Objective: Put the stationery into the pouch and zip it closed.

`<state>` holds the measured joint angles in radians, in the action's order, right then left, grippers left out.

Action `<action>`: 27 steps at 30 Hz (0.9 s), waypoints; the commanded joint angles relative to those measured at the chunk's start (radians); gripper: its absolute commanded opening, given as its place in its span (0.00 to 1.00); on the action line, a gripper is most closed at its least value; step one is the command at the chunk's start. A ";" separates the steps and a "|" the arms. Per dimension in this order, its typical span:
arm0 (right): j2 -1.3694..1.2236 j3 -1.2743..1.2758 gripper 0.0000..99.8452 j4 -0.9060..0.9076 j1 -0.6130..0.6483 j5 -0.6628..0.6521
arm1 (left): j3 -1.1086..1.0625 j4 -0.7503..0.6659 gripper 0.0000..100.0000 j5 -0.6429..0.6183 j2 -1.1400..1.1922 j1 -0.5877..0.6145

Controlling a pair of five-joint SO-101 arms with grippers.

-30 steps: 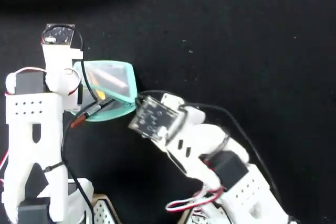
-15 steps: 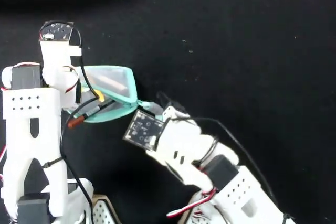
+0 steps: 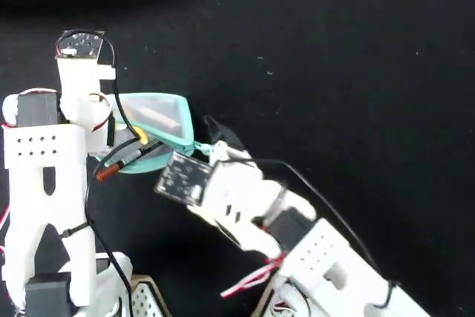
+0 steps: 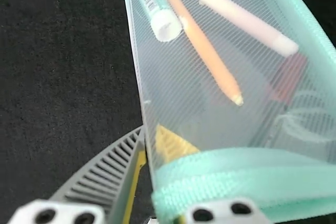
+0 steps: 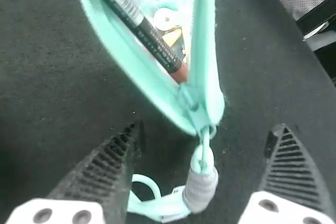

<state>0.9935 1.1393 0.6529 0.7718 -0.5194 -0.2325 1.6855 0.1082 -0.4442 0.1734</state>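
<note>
Where the black cloth of the table [image 3: 356,72] ran from edge to edge in the high view, the two white arms took up its near side, the left arm [image 3: 44,183] standing straight along one side and the right arm [image 3: 297,235] slanting in toward it from the near corner. Between their ends lay the pouch [image 3: 159,120], a mint-green mesh case resting flat on the cloth, its mouth unzipped along the near edge.

The left gripper [image 4: 152,182] was closed on the pouch, the green zip tape at one end pinched in its jaws. The right gripper [image 5: 206,129] sat just beside the opposite corner with its jaws spread wide, one ridged finger on either side of that corner and neither touching it.

A dark pen [image 3: 130,155] lay slantwise in the open mouth, its red end poking out over the cloth toward the left arm and its other end tucked in close to the zip's corner. Through the mesh in the left wrist view showed an orange pen [image 4: 202,51], a pale pen [image 4: 236,17] beside it and a marker with a white cap [image 4: 155,9], all inside the pouch.

At the corner facing the right gripper sat the zip slider [image 5: 191,100], with the teeth parted beyond it. From it hung a green cord with a grey bead [image 5: 202,184], lying loose on the cloth between the open fingers.
</note>
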 commanded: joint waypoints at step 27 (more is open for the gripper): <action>0.081 -0.483 0.01 0.333 0.064 -0.005 | 0.077 0.075 0.03 -0.002 -0.017 -0.001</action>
<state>1.0104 0.8078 0.9060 0.8332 -0.5240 -0.1788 1.7499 0.1082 -0.4626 0.1703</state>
